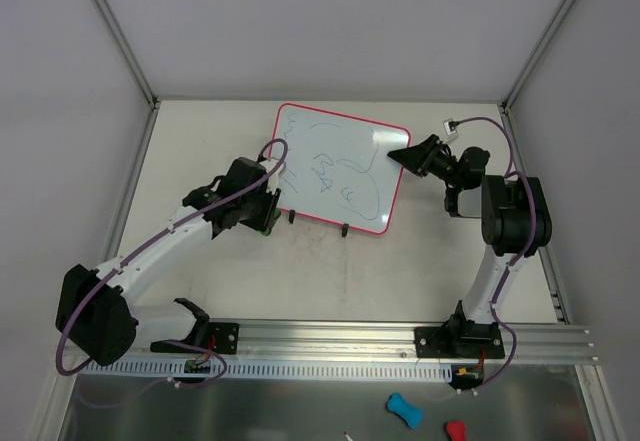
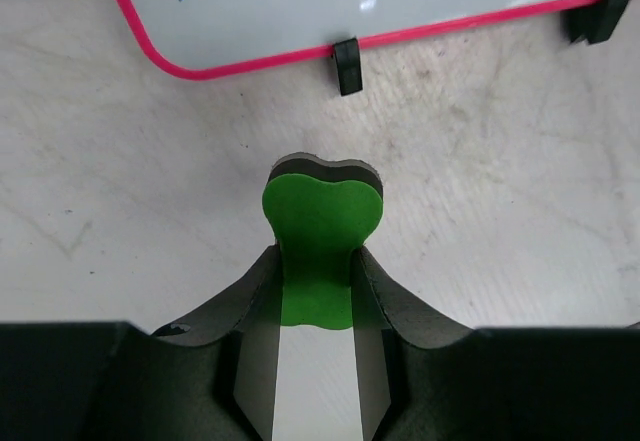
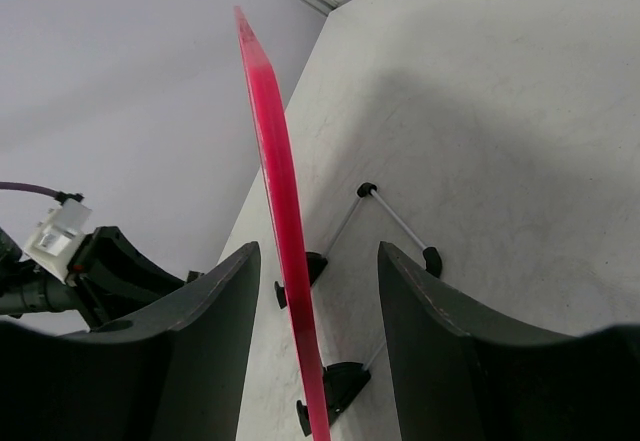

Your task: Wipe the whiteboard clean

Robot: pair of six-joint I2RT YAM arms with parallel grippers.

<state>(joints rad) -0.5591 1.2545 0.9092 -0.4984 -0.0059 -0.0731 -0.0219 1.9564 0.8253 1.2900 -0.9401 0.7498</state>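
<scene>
The whiteboard [image 1: 340, 166] stands tilted on two black feet at mid table, with a pink-red frame and blue scribbles on its face. My left gripper [image 1: 266, 211] is shut on a green eraser [image 2: 322, 231] just in front of the board's lower left corner [image 2: 400, 1], apart from it. My right gripper [image 1: 402, 155] is open at the board's right edge. In the right wrist view the pink frame [image 3: 275, 171] runs edge-on between my open jaws [image 3: 318, 248], nearer the left one; I see no contact.
The board's black feet [image 2: 346, 64] and rear wire prop [image 3: 395, 216] rest on the table. A blue eraser [image 1: 404, 410] and a red one [image 1: 455, 431] lie below the base rail [image 1: 340, 336]. Enclosure walls stand close behind and on both sides.
</scene>
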